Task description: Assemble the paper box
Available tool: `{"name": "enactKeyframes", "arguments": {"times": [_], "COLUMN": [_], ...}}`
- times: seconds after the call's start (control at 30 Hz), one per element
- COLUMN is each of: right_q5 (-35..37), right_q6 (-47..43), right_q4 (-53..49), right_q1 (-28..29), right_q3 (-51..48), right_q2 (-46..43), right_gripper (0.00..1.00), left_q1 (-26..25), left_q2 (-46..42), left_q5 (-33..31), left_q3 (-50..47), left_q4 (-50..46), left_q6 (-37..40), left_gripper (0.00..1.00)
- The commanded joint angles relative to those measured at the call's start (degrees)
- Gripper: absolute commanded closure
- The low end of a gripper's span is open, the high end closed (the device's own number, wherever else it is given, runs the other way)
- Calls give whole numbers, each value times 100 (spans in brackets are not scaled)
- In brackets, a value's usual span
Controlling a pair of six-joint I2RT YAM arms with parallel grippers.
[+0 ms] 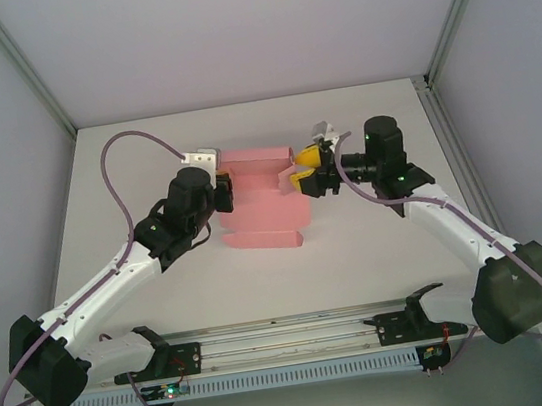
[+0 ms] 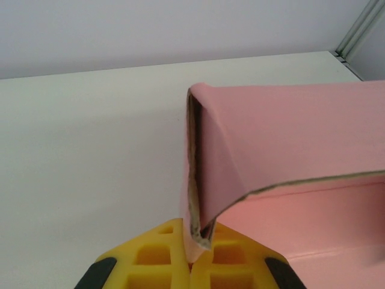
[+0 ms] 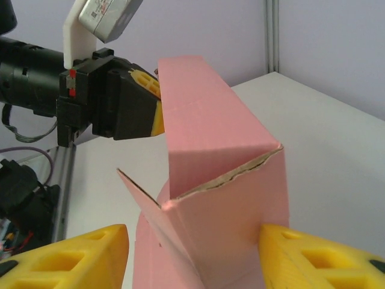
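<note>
The pink paper box (image 1: 262,209) is a partly folded card piece at the table's middle, with its lower panel hanging in the air and its upper part raised. My left gripper (image 1: 221,192) is shut on the box's left edge; the left wrist view shows its yellow fingers (image 2: 156,253) pinching a folded corner of the card (image 2: 289,138). My right gripper (image 1: 300,177) is at the box's right end, jaws spread around it. In the right wrist view the right finger (image 3: 301,253) touches the box wall (image 3: 204,120), while the left one (image 3: 90,253) stands apart from a loose flap. The left gripper (image 3: 150,90) grips the far end there.
The white table (image 1: 127,183) is enclosed by pale walls on three sides. A purple cable (image 1: 127,147) loops over the left arm. A metal rail (image 1: 290,337) runs along the near edge between the arm bases.
</note>
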Motion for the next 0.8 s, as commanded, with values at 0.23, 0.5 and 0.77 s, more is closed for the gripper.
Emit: {"name": "enactKeyframes", "arguments": {"times": [0.23,0.5,0.77], "right_q5": [4667,6695,8970], "right_q6": [-284,-281,-489], "right_q4": [29,1517,2307], "right_q1": [1160,1590,1847], "right_q3": [12,-347,-313], "right_q2": [32,305,808], "right_gripper": [45,83,100], "left_q1": [35,26,-85], "left_q2": [-172,-55,114], "left_q5": [261,424,460], "left_q3": [-14,12,247], "left_q4": [276,192,-54], "left_q6": [-384,-1081,-2043], "left_gripper": [100,100,100]}}
